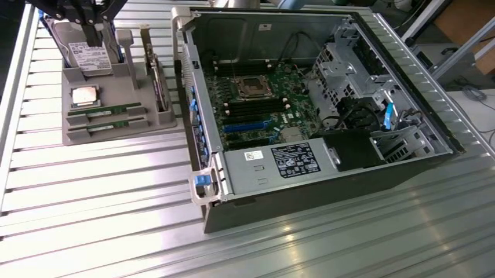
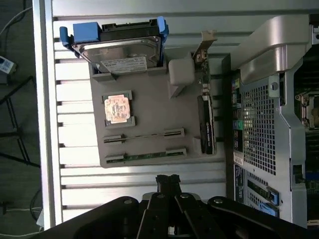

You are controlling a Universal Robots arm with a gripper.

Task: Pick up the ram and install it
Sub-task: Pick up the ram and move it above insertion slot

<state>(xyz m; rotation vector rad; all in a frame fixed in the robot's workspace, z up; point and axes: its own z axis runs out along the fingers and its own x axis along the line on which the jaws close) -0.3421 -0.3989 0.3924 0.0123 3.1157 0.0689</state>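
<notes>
Two thin green sticks stand on edge in the grey tray, just beside the silver processor: the ram and its twin, dark chips along each. Gripper hangs clenched and empty, apart from both. Best approach: open up, square the jaws across the ram's thin faces, grip mid-length

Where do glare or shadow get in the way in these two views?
Exterior view: strong glare streaks on the ribbed table; the open computer case is dim inside. Wrist view: the table washes out white beside the gray holder, both ram sticks are readable, the gripper is near-black.
</notes>
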